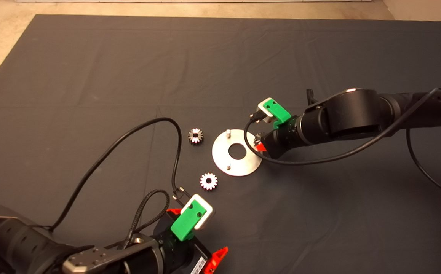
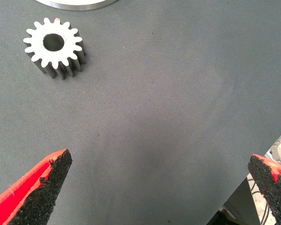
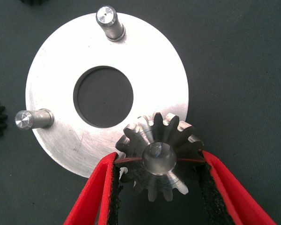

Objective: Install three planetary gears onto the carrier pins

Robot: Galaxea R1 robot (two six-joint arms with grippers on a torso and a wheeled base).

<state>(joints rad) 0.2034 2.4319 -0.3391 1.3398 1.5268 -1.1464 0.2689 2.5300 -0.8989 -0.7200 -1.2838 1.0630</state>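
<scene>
The silver carrier disc (image 1: 223, 153) lies mid-mat with two bare pins (image 1: 228, 132) (image 1: 228, 166). My right gripper (image 1: 259, 143) is at the disc's right edge, shut on a steel planetary gear (image 3: 145, 133). In the right wrist view, the gear sits over the disc (image 3: 150, 61) with the third pin's top (image 3: 157, 157) showing in its centre hole, and the two bare pins (image 3: 107, 21) (image 3: 30, 118) stand free. Two more gears (image 1: 195, 136) (image 1: 208, 181) lie on the mat left of the disc. My left gripper (image 1: 197, 229) is open and empty, short of the nearer gear (image 2: 54, 47).
Black cables loop over the mat from each wrist camera, one (image 1: 121, 140) left of the gears and one (image 1: 319, 158) under the right arm. The mat's near edge (image 2: 253, 178) shows in the left wrist view. The disc's rim (image 2: 77, 3) shows beyond the nearer gear.
</scene>
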